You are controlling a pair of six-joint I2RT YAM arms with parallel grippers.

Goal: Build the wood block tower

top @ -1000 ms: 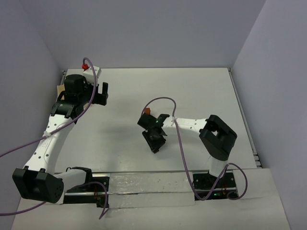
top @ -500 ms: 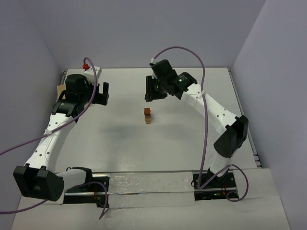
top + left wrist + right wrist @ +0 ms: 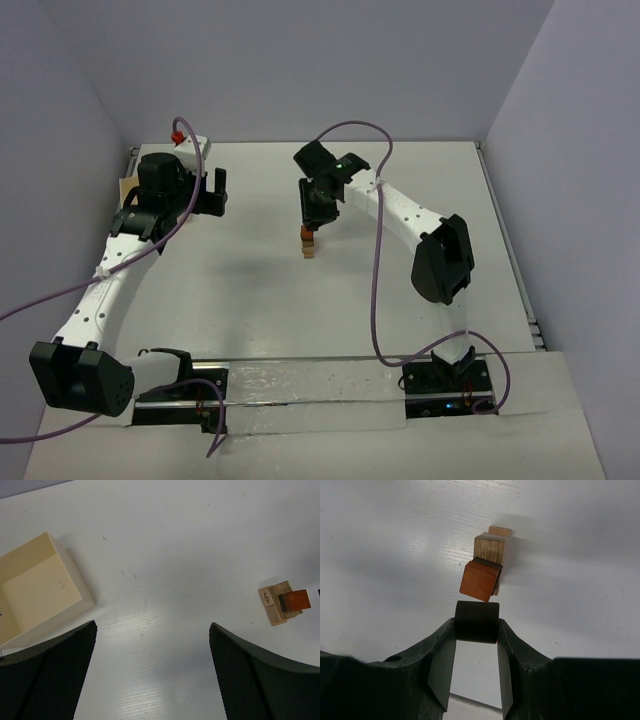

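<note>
The tower [image 3: 309,244] stands mid-table, a narrow stack of small tan and brown wood blocks with a reddish-orange block [image 3: 480,581] on top, turned askew over a dark one. It also shows in the left wrist view [image 3: 281,602], where one tan block bears a "6". My right gripper [image 3: 313,206] hovers just above the tower. In its wrist view the right gripper [image 3: 477,626] is shut on a dark brown block [image 3: 477,619], held close over the orange block. My left gripper [image 3: 213,193] is open and empty at the far left; its wrist view [image 3: 152,626] shows bare table between the jaws.
A pale tan open box [image 3: 37,587] lies on the table at the far left, beside the left gripper. Grey walls close in the table at the back and sides. The arms' base rail [image 3: 300,385] runs along the near edge.
My right arm swung from the near middle out to the far side, then brought its gripper down over the tower with the dark block. The left arm has barely moved.
</note>
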